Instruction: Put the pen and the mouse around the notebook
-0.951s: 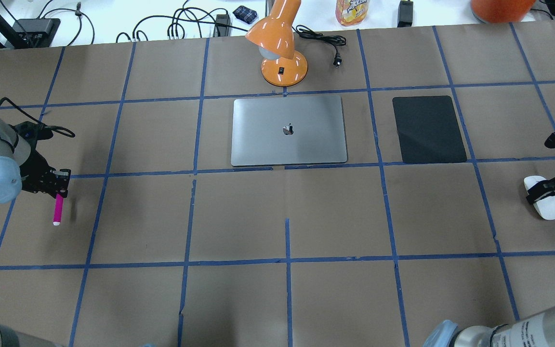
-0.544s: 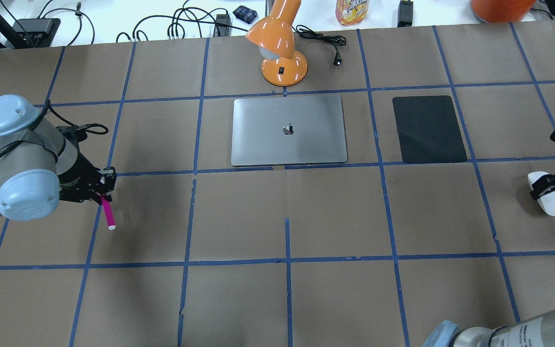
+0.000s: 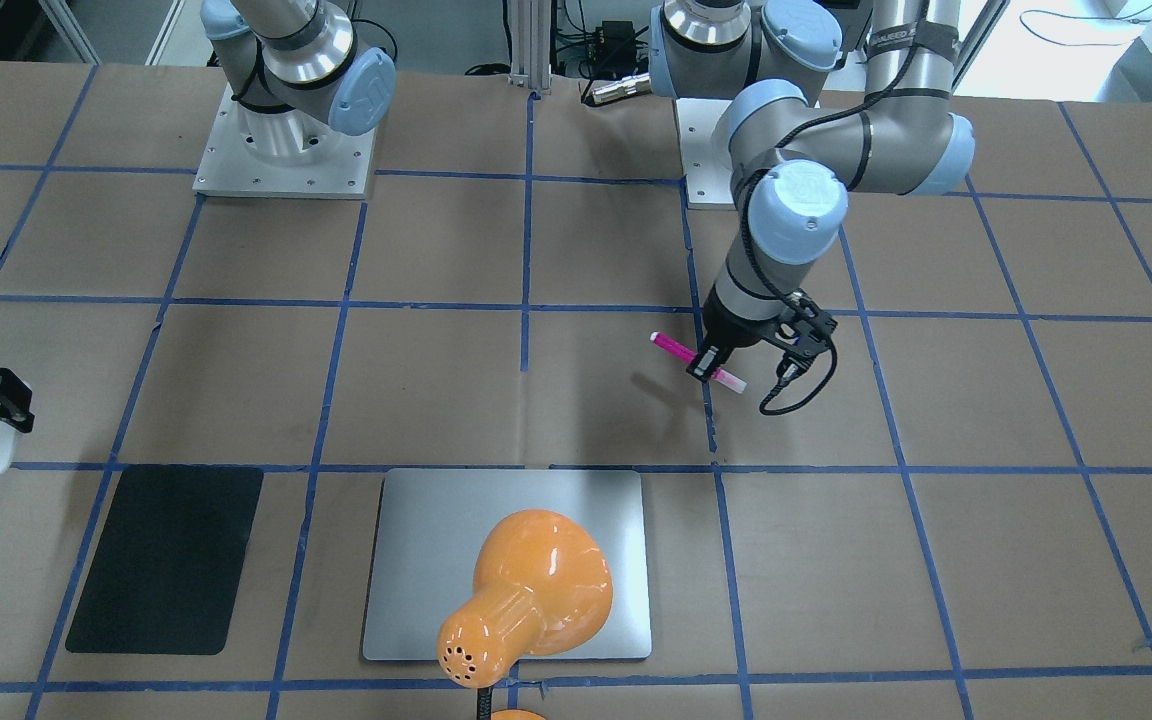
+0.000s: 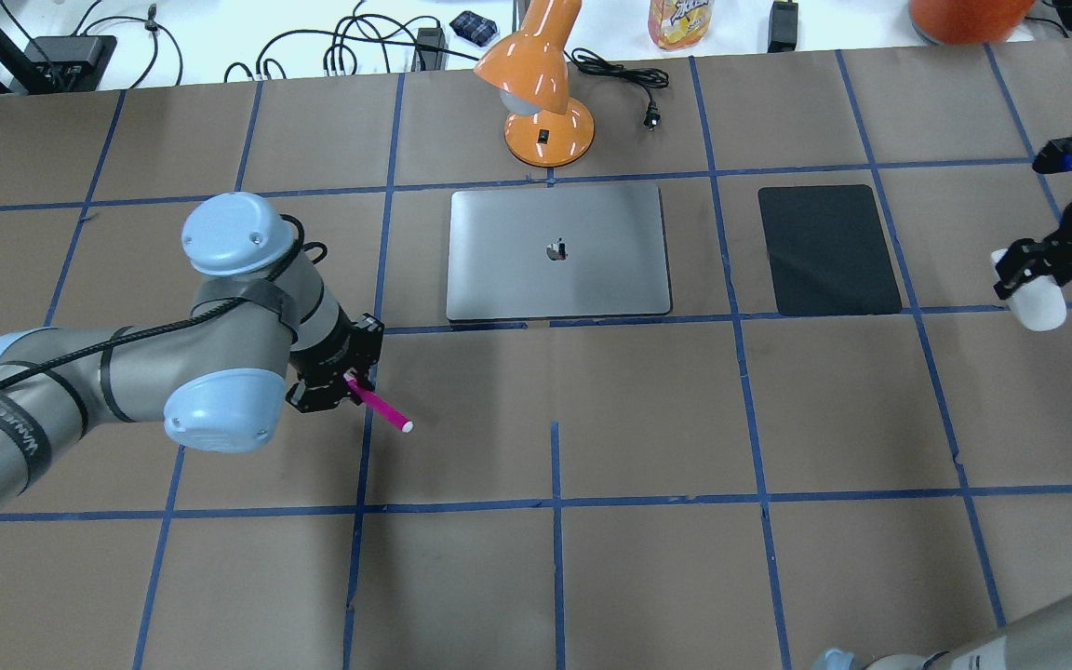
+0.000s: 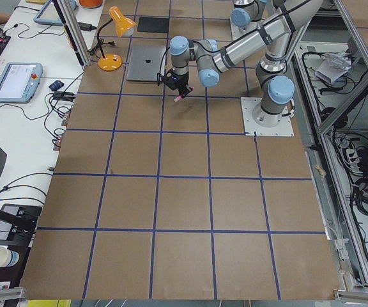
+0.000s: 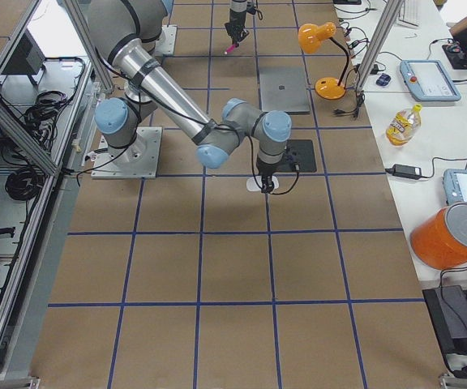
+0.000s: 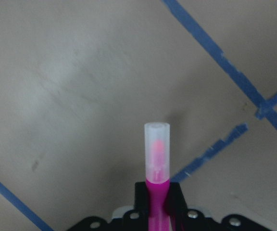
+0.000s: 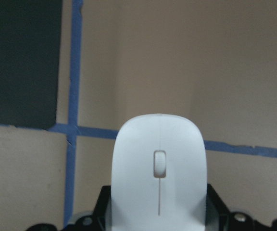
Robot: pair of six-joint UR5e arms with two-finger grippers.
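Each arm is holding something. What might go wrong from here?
1. The left gripper pinches the pen near its middle, so both ends stick out; it might swing or slip in the grip.
2. The right gripper holds the smooth mouse by its rear only; it might slide out.
3. The pen is round, so it may roll once laid beside the notebook.

Lamp head (image 3: 526, 590) hides notebook (image 3: 416, 560) centre in front view; mouse (image 8: 160, 144) rear & pen (image 7: 156, 192) base cut off at wrist-cam btm edges.
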